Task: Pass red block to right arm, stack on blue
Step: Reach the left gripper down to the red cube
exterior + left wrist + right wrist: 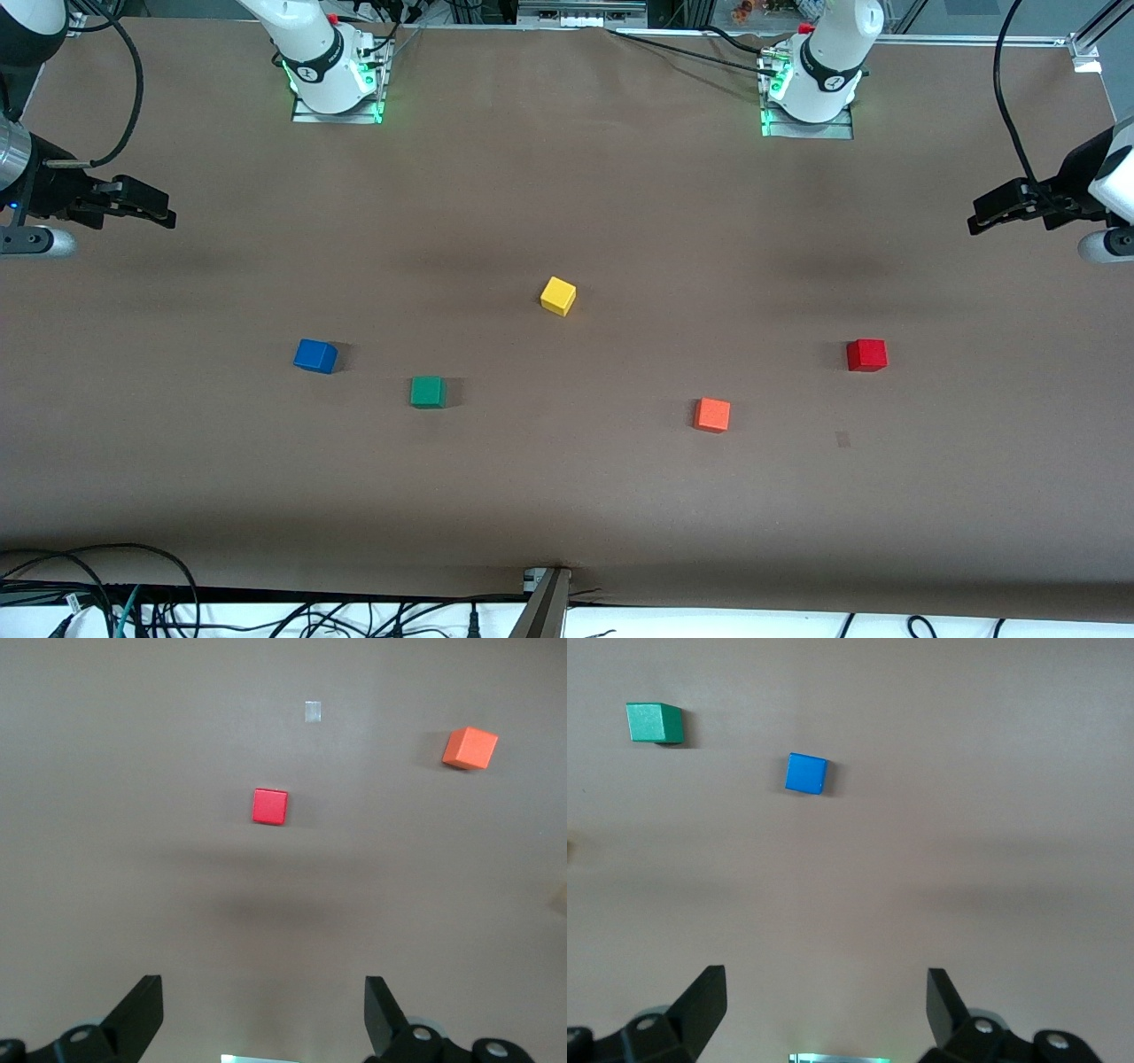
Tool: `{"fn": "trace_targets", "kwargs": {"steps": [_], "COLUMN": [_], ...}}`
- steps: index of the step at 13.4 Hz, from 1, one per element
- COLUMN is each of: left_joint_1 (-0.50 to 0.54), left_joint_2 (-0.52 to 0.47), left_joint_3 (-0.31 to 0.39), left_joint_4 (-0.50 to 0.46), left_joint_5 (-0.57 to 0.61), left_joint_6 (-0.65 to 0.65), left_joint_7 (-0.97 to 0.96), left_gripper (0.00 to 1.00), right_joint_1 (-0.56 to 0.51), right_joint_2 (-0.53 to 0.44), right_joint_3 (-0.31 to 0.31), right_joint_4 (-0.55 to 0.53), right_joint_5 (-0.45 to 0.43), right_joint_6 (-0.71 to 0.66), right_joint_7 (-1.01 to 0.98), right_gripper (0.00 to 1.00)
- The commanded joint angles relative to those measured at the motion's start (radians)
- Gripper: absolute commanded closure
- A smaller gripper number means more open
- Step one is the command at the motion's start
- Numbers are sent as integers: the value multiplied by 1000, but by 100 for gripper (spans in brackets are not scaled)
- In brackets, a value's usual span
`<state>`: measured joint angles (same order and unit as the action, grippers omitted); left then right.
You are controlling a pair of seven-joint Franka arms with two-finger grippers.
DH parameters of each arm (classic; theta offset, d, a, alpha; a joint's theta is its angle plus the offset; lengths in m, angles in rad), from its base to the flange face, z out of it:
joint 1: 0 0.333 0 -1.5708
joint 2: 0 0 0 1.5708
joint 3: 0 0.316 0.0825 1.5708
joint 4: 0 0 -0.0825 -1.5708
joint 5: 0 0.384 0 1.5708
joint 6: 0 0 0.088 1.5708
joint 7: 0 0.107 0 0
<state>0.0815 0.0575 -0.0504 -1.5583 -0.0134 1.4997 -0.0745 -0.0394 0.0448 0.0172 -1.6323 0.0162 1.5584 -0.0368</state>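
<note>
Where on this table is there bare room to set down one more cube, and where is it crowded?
Bare brown table runs between the two arm bases and the yellow cube, and again from the cubes to the camera-side edge. Cubes cluster mid-table: blue cube beside green cube, orange cube near red block. Both open claws, left claw and right claw, wait at the table ends.

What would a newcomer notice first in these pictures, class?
Five bright cubes dot the brown table: the yellow cube is farthest from the front camera, the red block lies toward the left arm's end, and the blue cube toward the right arm's. The left claw and right claw hang open, empty.
</note>
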Motion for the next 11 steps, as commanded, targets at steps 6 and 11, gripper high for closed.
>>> {"fn": "trace_targets", "kwargs": {"steps": [6,11], "left_joint_1": [32,40], "left_joint_2": [126,177], "left_joint_3": [1,0], "left_joint_4": [-46,-298], "left_joint_5": [23,24], "left_joint_6": [75,411], "left_joint_7": [-13,-21], "left_gripper": [0,0], "right_joint_1": [-2,-2], "right_joint_2": [0,0], "right_joint_3": [3,3], "right_joint_4": [20,20], "right_joint_5": [1,1], "right_joint_6": [-23,-23], "right_joint_7": [11,12], "right_gripper": [0,0]}}
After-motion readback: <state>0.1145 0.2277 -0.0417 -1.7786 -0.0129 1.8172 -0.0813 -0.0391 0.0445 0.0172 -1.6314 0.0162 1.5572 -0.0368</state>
